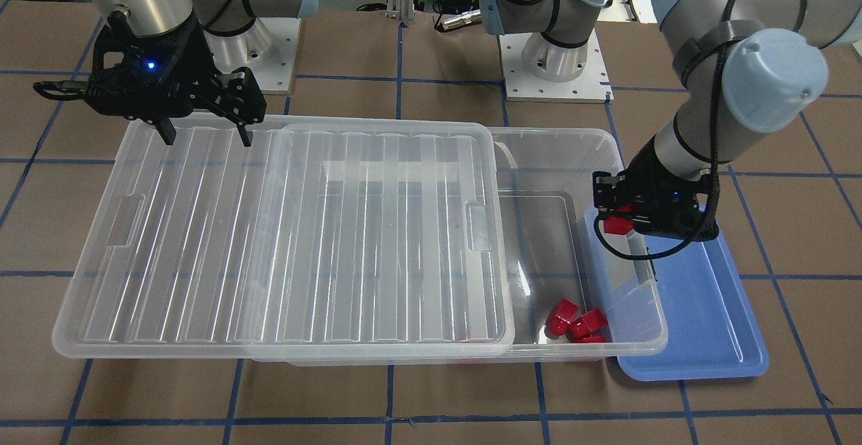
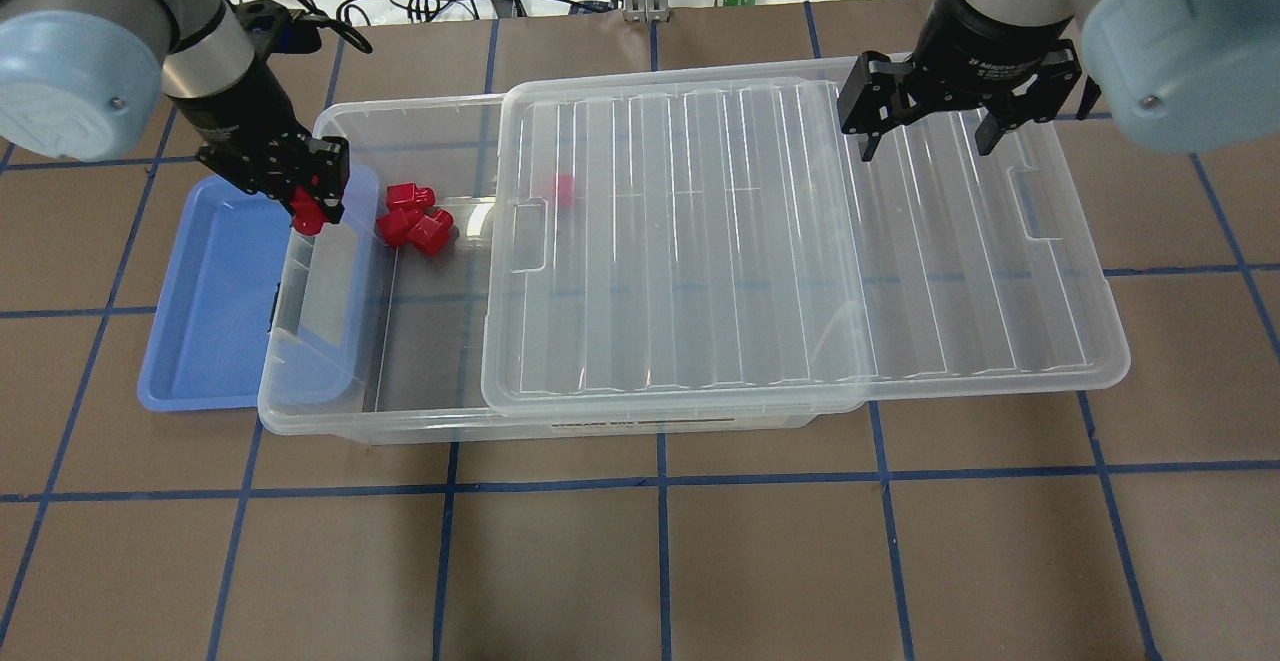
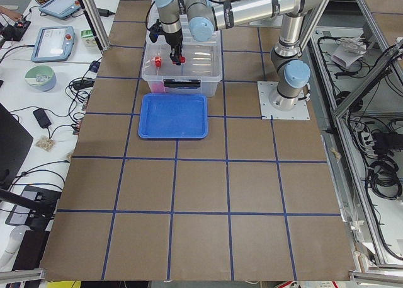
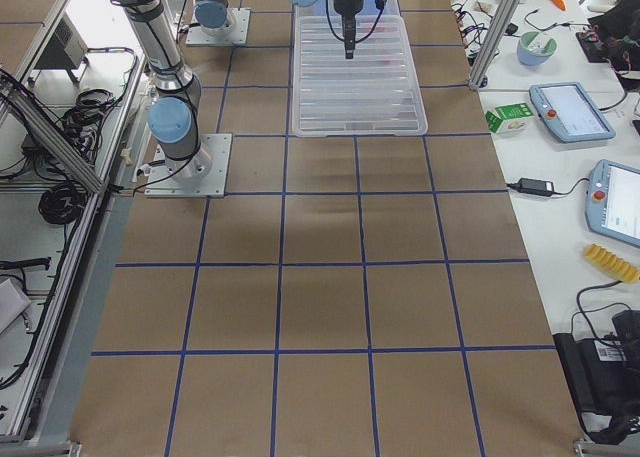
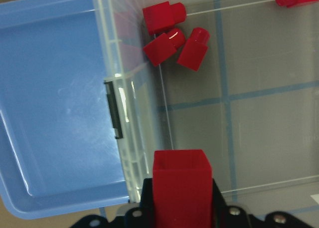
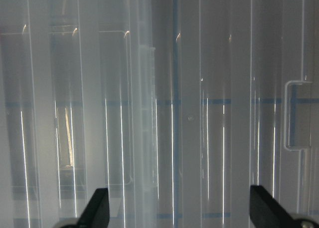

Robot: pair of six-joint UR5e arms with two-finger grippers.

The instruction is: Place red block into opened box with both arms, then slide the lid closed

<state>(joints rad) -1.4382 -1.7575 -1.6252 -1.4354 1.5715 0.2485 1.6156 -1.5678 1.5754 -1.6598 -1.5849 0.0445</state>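
Note:
My left gripper (image 2: 312, 203) is shut on a red block (image 5: 179, 180), holding it over the end rim of the see-through box (image 2: 400, 431), between the blue tray and the box's open end. In the front view the held block (image 1: 616, 225) shows just above that rim. The ribbed lid (image 2: 700, 241) lies slid aside, covering most of the box and overhanging its far end. Above the lid's overhanging part my right gripper (image 2: 925, 146) hangs open, with nothing between its fingers (image 6: 97, 210).
Three red blocks (image 2: 412, 216) lie in the uncovered end of the box, and another (image 2: 563, 189) shows through the lid. A shallow blue tray (image 2: 210, 311) sits against the box's end below my left arm. Arm bases stand behind the box.

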